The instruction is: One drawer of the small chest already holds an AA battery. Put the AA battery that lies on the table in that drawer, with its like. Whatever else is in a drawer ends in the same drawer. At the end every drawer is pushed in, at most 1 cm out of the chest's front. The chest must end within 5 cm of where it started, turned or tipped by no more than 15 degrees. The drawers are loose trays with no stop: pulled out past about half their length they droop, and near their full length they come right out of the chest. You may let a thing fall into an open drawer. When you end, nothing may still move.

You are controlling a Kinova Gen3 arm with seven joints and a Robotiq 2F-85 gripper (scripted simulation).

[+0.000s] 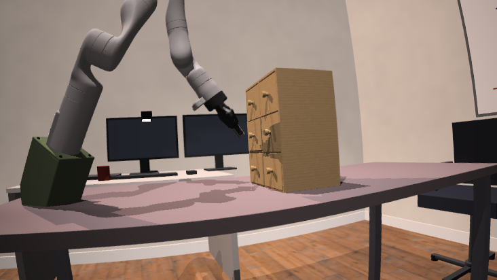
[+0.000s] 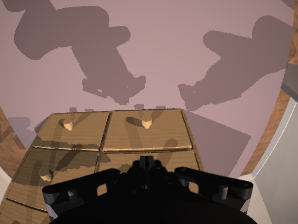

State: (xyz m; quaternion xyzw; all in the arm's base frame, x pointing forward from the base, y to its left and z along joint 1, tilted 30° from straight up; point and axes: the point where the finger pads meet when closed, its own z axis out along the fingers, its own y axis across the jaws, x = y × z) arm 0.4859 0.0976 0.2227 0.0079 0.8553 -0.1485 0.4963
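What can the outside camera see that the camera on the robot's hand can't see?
Only the exterior view shows the whole arm on its green base, two monitors, a red cup and the chest's side.

Only the wrist view looks straight down the chest's front at the table below, with the arm's shadows.

Both show the wooden chest with its knobbed drawers, the pinkish table and the shut, empty gripper. Neither shows the battery.
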